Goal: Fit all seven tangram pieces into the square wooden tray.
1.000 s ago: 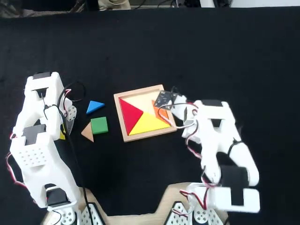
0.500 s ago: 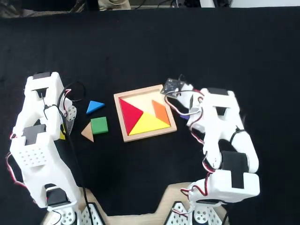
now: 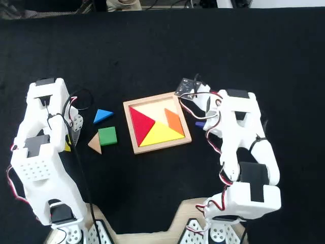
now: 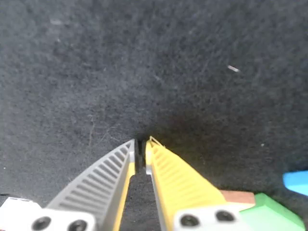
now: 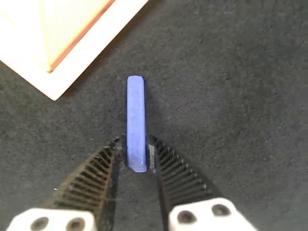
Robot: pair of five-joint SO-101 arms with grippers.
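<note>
The right arm's fingers point(image 5: 134, 144) are sitting apart, one on each side of the purple piece point(image 5: 135, 120). A thin dark gap is showing on each side, so I think they are not squeezing it yet. The piece is standing on its thin edge on the black surface point(image 5: 231, 72), just beside the wooden tray point(image 5: 72, 62). Its long side is pointing straight out from the fingers, so they only need to close. The left arm's fingers point(image 4: 140, 143) are resting together, well apart from it, near the green square point(image 4: 269, 211).
</note>
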